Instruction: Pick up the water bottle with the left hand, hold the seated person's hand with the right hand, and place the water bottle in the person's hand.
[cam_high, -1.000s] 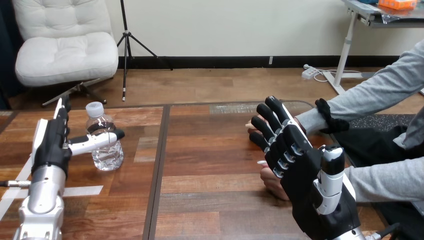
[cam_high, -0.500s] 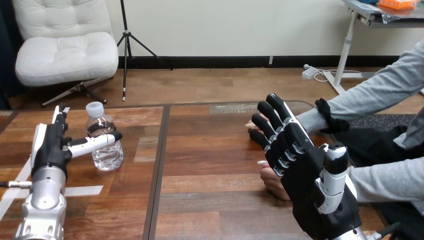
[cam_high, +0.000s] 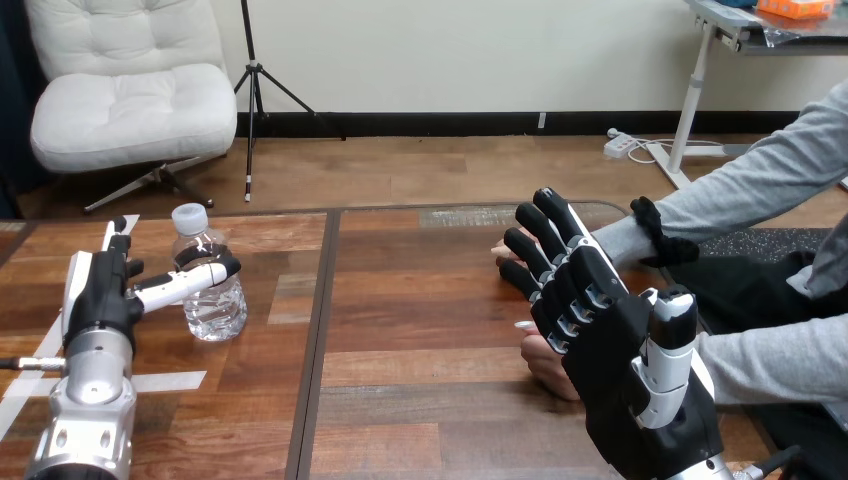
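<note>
Open table runs between the water bottle and the person's hands.

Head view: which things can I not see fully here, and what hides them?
In the head view:
- Person's farther hand: mostly behind the right hand; whether they touch cannot be told.
- Person's nearer hand: mostly behind the same hand.
- Water bottle: the left hand's thumb crosses its front; whether it touches is unclear.

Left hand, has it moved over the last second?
Yes. The left hand has drawn back a little toward the robot, downward in the view, against the water bottle, which stands where it stood. Its thumb lies across the water bottle's front.
</note>
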